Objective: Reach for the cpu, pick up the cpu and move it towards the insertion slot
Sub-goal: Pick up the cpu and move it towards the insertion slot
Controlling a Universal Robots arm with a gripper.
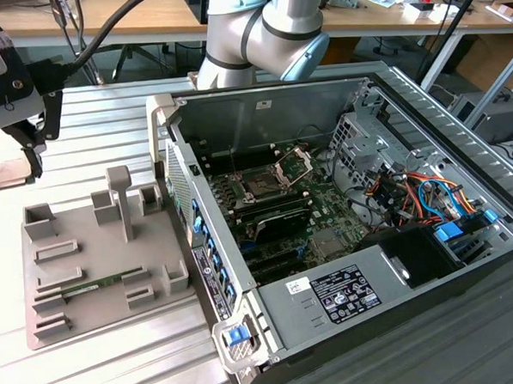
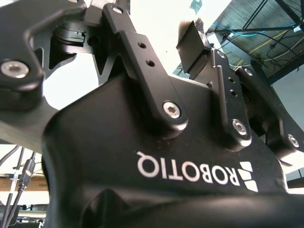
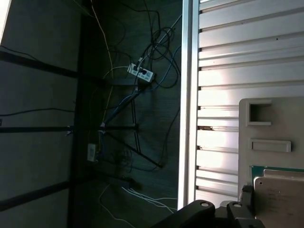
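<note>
The cpu (image 1: pixel 4 169) is a pale flat square held in my gripper at the exterior view's far left edge. In the first wrist view the cpu (image 3: pixel 280 199) shows its silvery face and thin rim beside the grey fixture. My gripper (image 1: pixel 29 152) is closed on the cpu, holding it. In the second wrist view my gripper (image 2: pixel 152 23) shows, with bright ceiling behind the fingers (image 2: pixel 192 42). The insertion slot (image 1: pixel 261 186) is a dark square socket in a silver frame, its bracket raised, on the board inside the open computer case.
A grey fixture tray (image 1: pixel 97 261) with posts and pockets lies between the gripper and the case; a green memory stick (image 1: pixel 102 284) rests in it. The case wall (image 1: pixel 163 137) stands tall beside the tray. Cables and a drive bay (image 1: pixel 412 201) crowd the case's far side.
</note>
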